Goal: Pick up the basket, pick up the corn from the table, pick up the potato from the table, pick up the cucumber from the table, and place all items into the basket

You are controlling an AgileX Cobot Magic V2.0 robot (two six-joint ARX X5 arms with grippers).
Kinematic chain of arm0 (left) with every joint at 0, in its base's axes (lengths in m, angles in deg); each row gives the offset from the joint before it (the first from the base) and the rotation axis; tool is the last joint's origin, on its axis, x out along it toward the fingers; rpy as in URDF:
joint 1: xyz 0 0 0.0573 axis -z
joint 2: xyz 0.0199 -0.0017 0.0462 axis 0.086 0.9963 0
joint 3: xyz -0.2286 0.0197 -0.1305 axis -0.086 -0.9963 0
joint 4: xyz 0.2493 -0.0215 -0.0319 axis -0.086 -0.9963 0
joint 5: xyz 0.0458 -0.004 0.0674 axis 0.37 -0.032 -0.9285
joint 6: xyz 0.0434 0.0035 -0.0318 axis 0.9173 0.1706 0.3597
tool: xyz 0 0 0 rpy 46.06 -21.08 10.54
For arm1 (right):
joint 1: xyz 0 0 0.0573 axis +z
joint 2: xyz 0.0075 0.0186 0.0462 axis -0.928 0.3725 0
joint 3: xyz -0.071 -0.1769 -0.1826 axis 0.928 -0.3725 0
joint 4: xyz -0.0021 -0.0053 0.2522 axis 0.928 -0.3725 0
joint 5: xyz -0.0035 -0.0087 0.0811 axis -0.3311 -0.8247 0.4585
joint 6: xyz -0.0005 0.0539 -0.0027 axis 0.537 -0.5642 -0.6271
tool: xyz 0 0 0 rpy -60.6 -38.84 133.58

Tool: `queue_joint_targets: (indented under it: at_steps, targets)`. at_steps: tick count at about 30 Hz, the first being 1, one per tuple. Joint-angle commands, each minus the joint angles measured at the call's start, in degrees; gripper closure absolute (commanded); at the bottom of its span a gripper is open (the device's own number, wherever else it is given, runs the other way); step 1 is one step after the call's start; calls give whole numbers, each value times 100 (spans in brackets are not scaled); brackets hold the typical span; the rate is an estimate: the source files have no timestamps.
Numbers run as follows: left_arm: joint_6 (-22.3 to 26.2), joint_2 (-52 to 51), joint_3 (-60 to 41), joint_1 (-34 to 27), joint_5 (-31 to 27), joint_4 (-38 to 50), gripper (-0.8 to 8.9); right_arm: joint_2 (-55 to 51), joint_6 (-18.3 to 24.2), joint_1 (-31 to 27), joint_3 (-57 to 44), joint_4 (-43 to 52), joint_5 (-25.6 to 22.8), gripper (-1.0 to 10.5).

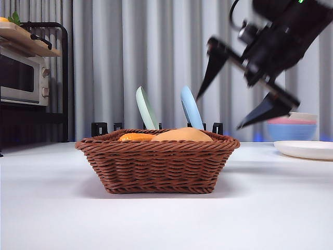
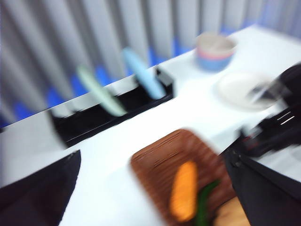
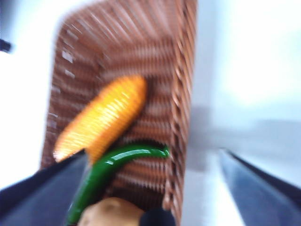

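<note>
- The right arm's black two-jawed tool point(image 1: 244, 86) hangs empty in the air above and just beside one end of the wide reddish-brown woven wicker basket point(image 1: 156, 161), its jaws spread wide; the right wrist view looks straight down into the basket from there.
- The left tool point(image 2: 150, 207), seen only as dark blurred jaws at the edges of its own wrist view, also stands wide apart and holds nothing; it sits off to the basket's side, well above it.
- The basket rests flat on the plain white table point(image 1: 166, 219), so the lift named in the task looks either finished or not attempted; the frames cannot settle which.
- Inside lie all three vegetables: the bumpy orange-yellow toy corn cob point(image 3: 101, 117) slants across the woven floor, the long glossy dark green toy cucumber point(image 3: 115, 169) curves just beside it, and the smooth tan oval toy potato point(image 3: 110, 213) sits at the cucumber's near end, touching or nearly so.
- From table height only the potato's rounded top and a sliver of corn show above the braided rim.
- With everything in the basket and both tools empty, the packing appears complete; the wide jaws suit a release just made, though that is a judgement.
- Behind stand a black rack holding a pale green plate point(image 1: 146, 108) and a pale blue plate point(image 1: 191, 108), both upright.
</note>
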Motion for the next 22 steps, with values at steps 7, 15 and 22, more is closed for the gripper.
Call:
queue_joint_targets:
  at_steps: [7, 15, 22]
  targets:
    - [507, 151, -466, -304, -540, -289, 823, -1829, 1303, -33, 42, -245, 4, 801]
    - [522, -273, -2035, -719, -452, 894, 823, -2798, 2264, -26, 39, -1060, -1045, 963]
    - [509, -1165, -3751, -927, -125, 2258, 823, -3237, 2441, 321, -546, -1095, -1759, 963]
